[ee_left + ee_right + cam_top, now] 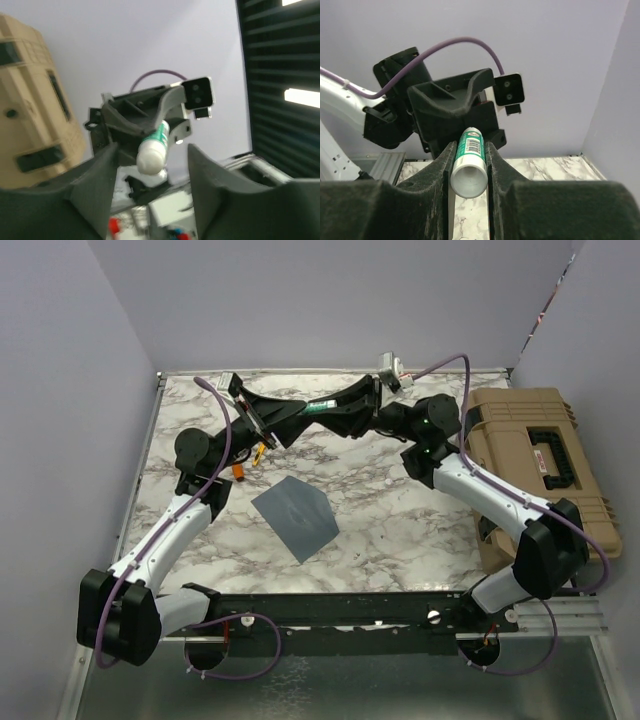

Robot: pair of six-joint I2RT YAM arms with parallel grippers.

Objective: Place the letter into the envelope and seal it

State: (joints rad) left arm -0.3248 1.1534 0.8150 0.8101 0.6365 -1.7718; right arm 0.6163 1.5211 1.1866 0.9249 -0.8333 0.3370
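While the envelope (295,515) lies flat and alone near the middle of the table (400,530), both arms are up at the far side, nose to nose over a glue stick (322,408). From above, the left gripper (300,416) and the right gripper (345,410) meet along the glue stick, well apart from the envelope. My guess is the glue is being readied for the flap, and is held up in the air so that both grippers can work on it. The letter shows in no view, and whether it is inside the envelope I cannot tell. A tan case (530,455) sits closed at the right edge, with no name on it that I can read.

From the left wrist, its fingers (95,192) stand wide of the glue stick's white end, with a gap on each side and nothing held. The glue stick juts from the right gripper opposite.

From the right wrist, its fingers (440,167) press against both sides of the glue stick, gripping it. The green label carries a barcode and some small print, too fine to read, and no brand is legible.
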